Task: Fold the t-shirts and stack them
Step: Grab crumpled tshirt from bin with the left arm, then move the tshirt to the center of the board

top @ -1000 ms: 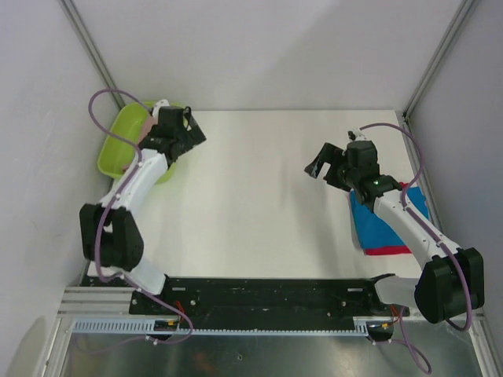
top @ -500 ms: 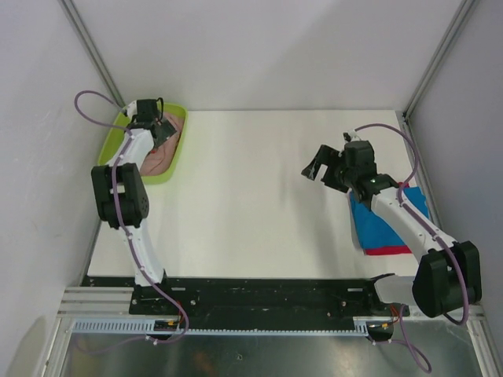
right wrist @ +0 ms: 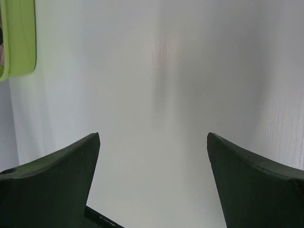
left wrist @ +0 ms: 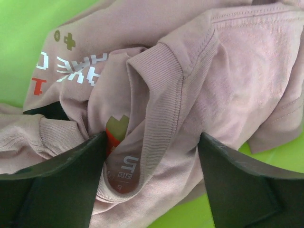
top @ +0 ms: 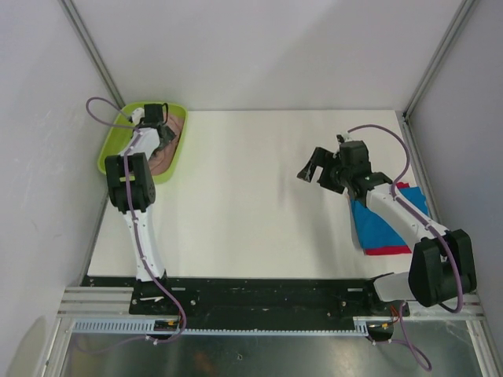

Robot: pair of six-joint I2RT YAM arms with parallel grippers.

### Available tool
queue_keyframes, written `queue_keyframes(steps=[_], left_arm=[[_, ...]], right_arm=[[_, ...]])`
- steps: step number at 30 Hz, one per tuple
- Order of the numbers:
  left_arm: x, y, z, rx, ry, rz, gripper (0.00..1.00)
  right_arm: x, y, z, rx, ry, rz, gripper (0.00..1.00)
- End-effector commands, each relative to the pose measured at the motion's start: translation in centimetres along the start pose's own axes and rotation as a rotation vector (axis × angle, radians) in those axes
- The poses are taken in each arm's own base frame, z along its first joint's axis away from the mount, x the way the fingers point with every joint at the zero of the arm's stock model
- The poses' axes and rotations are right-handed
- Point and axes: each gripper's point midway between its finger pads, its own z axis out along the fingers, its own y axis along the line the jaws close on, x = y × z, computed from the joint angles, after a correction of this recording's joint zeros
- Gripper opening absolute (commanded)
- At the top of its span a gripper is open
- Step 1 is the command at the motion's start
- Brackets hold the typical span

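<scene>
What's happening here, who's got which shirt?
Neither arm holds a shirt yet. The left hand is down in the tub over the crumpled pink shirt, open, with a finger on either side of the collar. The right hand hovers open over the bare table. A folded blue shirt lies on a red shirt at the table's right edge.
</scene>
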Motion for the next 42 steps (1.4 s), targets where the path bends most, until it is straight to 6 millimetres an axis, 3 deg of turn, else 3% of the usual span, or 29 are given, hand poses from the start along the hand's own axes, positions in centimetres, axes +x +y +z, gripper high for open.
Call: queue_keyframes(steps=[1,4,7,9,14,18,22,30,38,42], left_arm=[[-2.5,-0.3,-0.3,-0.028,-0.082,-0.069,0.74],[-2.1,-0.1,-0.2,-0.039,-0.080,-0.068,0.47],[-2.7,-0.3,-0.7,-0.031,-0.093,-0.068,0.13],[-4.2,-0.9,-1.9,-0.005,-0.119,-0.066,0.03],[-9.4,-2.7,-8.1,0.094,-0.220,-0.081,0.00],[-10.8,-3.2,-13.2,0.191,-0.271,-0.104,0.00],[-10.9,-3.2,-17.7,0.307,-0.321,-0.133,0.00],[-9.5,-3.8,-24.8,0.450,-0.390,-0.076,0.00],[-9.6,-6.6,-35.3,0.657,-0.523,-0.004,0.00],[-10.5,-7.9,-41.5,0.778,-0.602,0.012,0.00]], right_arm=[[-1.4,1.8,0.5,-0.069,-0.023,-0.021,1.00],[-1.3,1.8,0.8,-0.073,-0.016,-0.019,0.99],[-1.1,1.8,1.0,-0.078,-0.006,-0.016,0.99],[-1.0,1.9,1.1,-0.083,-0.003,-0.015,0.99],[-1.3,2.3,0.8,-0.097,-0.013,-0.015,0.99],[-1.6,2.4,0.7,-0.100,-0.023,-0.014,0.99],[-1.8,2.5,0.4,-0.103,-0.035,-0.013,0.99],[-2.3,2.4,0.4,-0.099,-0.048,-0.016,0.99],[-3.0,2.6,0.4,-0.103,-0.063,-0.018,0.99],[-3.4,2.8,0.3,-0.103,-0.071,-0.021,0.99]])
